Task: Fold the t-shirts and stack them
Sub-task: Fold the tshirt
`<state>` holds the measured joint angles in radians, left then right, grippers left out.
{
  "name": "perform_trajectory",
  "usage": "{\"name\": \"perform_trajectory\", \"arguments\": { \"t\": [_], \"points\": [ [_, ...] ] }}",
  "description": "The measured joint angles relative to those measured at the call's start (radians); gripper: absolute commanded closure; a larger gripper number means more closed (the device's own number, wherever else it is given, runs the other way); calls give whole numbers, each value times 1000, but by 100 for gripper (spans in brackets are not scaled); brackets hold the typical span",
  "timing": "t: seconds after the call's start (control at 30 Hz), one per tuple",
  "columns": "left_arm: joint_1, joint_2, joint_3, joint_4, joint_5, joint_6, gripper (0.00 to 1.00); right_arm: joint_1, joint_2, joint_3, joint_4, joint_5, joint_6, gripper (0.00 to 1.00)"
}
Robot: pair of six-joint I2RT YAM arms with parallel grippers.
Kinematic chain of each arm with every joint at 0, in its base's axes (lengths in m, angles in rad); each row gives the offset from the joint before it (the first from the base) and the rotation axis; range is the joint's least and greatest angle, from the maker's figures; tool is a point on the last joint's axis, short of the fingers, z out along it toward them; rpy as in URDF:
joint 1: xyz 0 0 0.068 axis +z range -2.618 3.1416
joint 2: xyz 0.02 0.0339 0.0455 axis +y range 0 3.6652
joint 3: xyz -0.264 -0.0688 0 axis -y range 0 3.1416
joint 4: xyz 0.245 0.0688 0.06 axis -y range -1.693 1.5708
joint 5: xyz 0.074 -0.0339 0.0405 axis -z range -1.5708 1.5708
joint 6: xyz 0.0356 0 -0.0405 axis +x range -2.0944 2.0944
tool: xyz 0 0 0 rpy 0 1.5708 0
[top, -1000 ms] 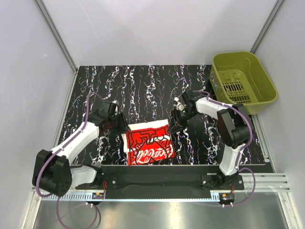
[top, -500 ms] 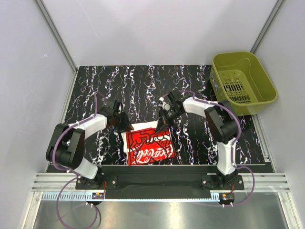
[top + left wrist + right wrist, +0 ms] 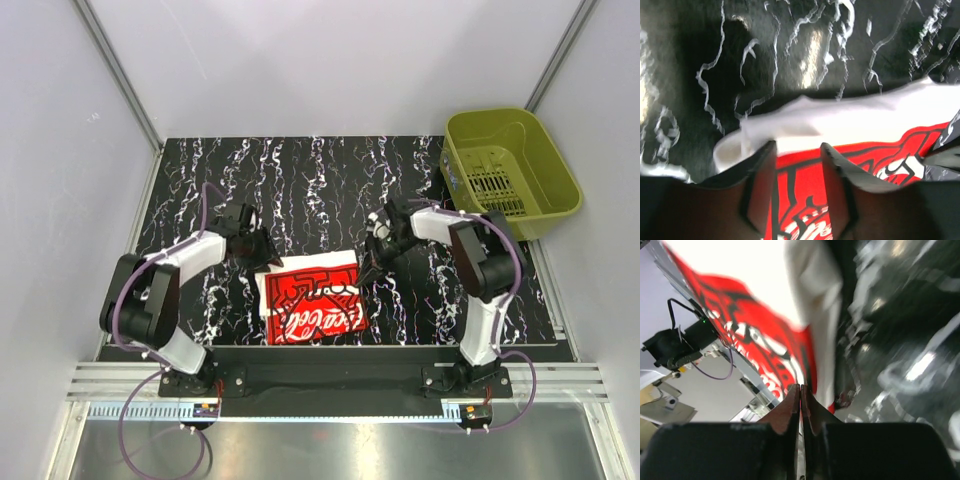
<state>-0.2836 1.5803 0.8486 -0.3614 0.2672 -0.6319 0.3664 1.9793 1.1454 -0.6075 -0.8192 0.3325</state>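
A folded t-shirt (image 3: 310,300), red print with white edges, lies on the black marbled table (image 3: 300,180) near the front. My left gripper (image 3: 262,255) is at its far left corner. In the left wrist view the gripper (image 3: 797,150) is open, its fingers straddling the shirt's white and red edge (image 3: 855,117) without closing on it. My right gripper (image 3: 371,262) is at the shirt's far right edge. In the right wrist view it (image 3: 800,388) is shut, with the shirt (image 3: 755,295) just beyond the tips and nothing visible between the fingers.
A green plastic basket (image 3: 510,175) stands at the back right corner. The table's front rail (image 3: 330,370) runs just below the shirt. Grey walls enclose the table on three sides.
My right gripper moved left over the shirt's far edge, then back right to its right edge. My left arm swung in and its gripper stays at the far left corner.
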Motion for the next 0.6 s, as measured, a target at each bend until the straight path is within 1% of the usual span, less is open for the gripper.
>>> {"name": "perform_trajectory", "arguments": {
  "t": [0.07, 0.13, 0.2, 0.23, 0.33, 0.4, 0.5, 0.6],
  "points": [
    [-21, -65, 2, -51, -20, 5, 50, 9, -66, -1, -39, 26, -4, 91],
    [-56, -152, 1, -94, -26, -2, 55, 32, -138, 1, -65, 34, -6, 90],
    [-108, -248, -14, -101, -29, -25, 59, 71, -183, 5, -76, 29, -3, 89],
    [-137, -298, -35, -92, -26, -47, 64, 100, -198, 6, -71, 15, 4, 89],
    [-220, -420, -169, -22, 2, -123, 71, 187, -203, -18, -22, -21, 36, 90],
    [-254, -441, -268, 5, 17, -173, 72, 216, -201, -55, 0, -37, 52, 90],
    [-278, -438, -406, 27, 22, -241, 76, 216, -192, -122, 21, -37, 71, 92],
    [-282, -466, -472, 62, 37, -301, 77, 211, -181, -189, 44, -35, 84, 93]
  ]
}}
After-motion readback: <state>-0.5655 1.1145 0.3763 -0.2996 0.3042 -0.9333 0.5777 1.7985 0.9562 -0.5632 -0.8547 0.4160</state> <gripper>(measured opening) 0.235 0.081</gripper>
